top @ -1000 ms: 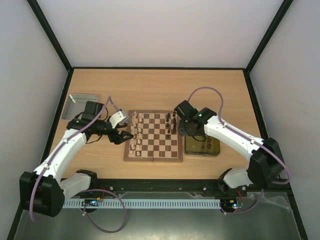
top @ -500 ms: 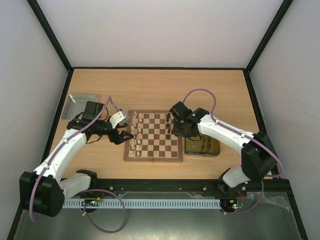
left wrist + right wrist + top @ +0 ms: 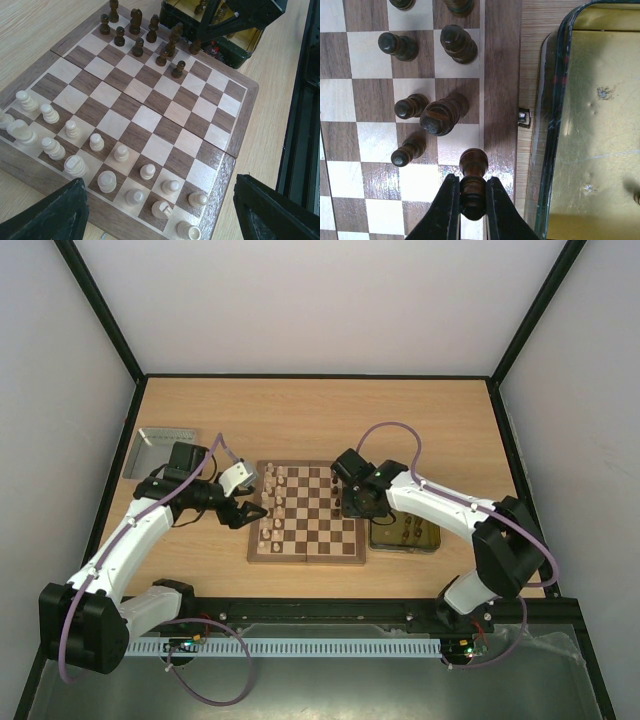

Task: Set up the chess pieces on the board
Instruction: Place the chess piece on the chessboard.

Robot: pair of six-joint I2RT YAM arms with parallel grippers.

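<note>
- The board [image 3: 310, 530] is a brown-framed wooden chessboard that lies flat and open, its fold seam running between the two camps.
- Pale cream chess pieces [image 3: 96, 142] stand upright in two rows along its left edge.
- Dark brown pieces [image 3: 138, 47] stand in two partly filled rows along the right edge.
- One dark piece [image 3: 473, 160], seemingly a back-row piece, sits pinched in the right gripper [image 3: 472, 182] beside the board's right frame.

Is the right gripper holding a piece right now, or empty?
Holding. The right gripper is shut on a dark piece, its fingers pressed against both sides, over the board edge.
</note>
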